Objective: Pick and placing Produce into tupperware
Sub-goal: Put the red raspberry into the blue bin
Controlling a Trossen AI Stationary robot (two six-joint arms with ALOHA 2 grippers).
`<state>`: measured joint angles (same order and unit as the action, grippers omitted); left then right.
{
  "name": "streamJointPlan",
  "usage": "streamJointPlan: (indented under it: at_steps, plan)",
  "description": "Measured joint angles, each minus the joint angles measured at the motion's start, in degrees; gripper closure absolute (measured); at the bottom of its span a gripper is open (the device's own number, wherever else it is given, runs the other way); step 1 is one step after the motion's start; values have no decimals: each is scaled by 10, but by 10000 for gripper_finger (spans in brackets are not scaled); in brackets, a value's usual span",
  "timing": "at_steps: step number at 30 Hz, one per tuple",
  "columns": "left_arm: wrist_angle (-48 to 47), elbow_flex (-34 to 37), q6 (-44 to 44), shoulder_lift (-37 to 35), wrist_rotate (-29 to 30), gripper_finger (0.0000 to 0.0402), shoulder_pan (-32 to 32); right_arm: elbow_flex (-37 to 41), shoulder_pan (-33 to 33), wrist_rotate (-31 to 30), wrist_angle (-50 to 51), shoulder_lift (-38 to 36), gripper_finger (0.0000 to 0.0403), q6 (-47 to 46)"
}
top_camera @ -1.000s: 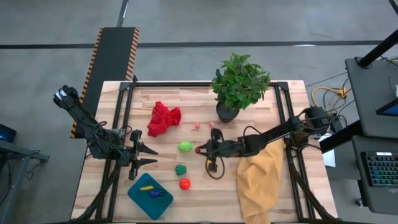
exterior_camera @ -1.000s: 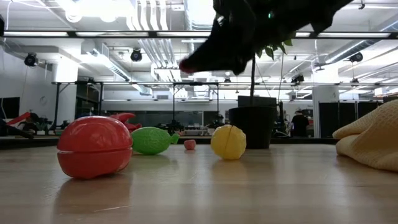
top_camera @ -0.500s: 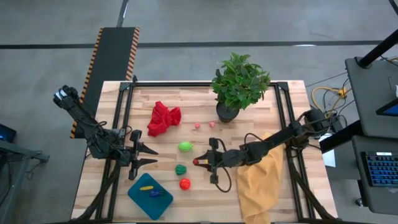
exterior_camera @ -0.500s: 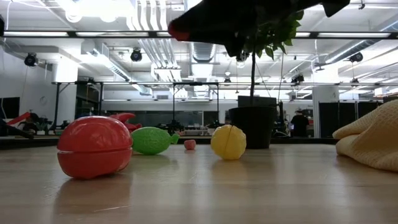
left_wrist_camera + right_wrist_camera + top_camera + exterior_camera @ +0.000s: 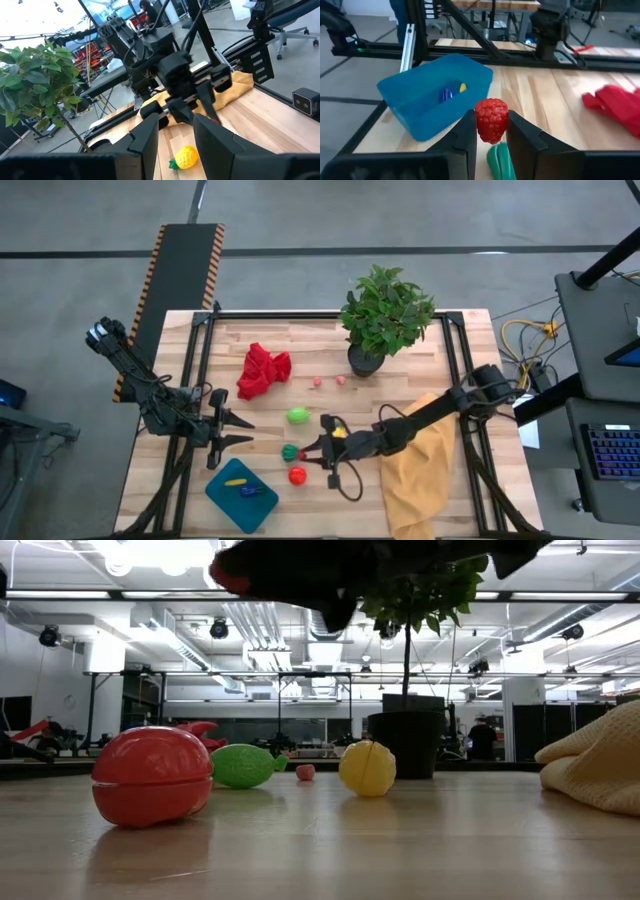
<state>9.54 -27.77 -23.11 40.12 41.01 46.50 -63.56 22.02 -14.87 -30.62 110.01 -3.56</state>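
Now the right gripper [image 5: 491, 131] is closed on a small red raspberry [image 5: 491, 120], one piece of the produce, and carries it in the air above the middle of the table, with the dark green piece [image 5: 291, 451] just below and to its left in the high view. The tupperware [image 5: 241, 495] sits at the near left corner of the table [image 5: 330, 345], already holding a yellow piece [image 5: 236, 481] and a blue one [image 5: 249, 491]; in the right wrist view it lies ahead of the raspberry, well apart. The left gripper [image 5: 243, 432] waits at the left side of the table, its fingers slightly parted and empty. Loose on the wood are the bright green piece [image 5: 297, 416], the red piece [image 5: 297, 475] near the tupperware, and two tiny pink pieces [image 5: 328, 381] by the potted plant [image 5: 385, 315]. The main risk, I judge, is the small rounded berry slipping from the narrow pinch during the carry and rolling off among the other pieces. A low path could also knock the dark green or red piece, which lie between the gripper and the tupperware. Releasing too early, over the rim, could bounce the berry out onto the table, and the waiting left arm stands close to the tupperware's far side, so a wide swing could brush it.
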Motion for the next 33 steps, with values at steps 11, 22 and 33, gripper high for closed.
streamJointPlan:
  at_steps: [11, 22, 33]
  plan:
    - [1, 0, 2, 0, 0, 292, 0, -123, -2, 34, 34, 53, 326, 85]
    - [2, 0, 2, 2, 0, 292, 0, -190, -3, 35, 29, 139, 325, 74]
    - [0, 0, 2, 2, 0, 292, 0, -228, -3, 35, 28, 108, 324, 180]
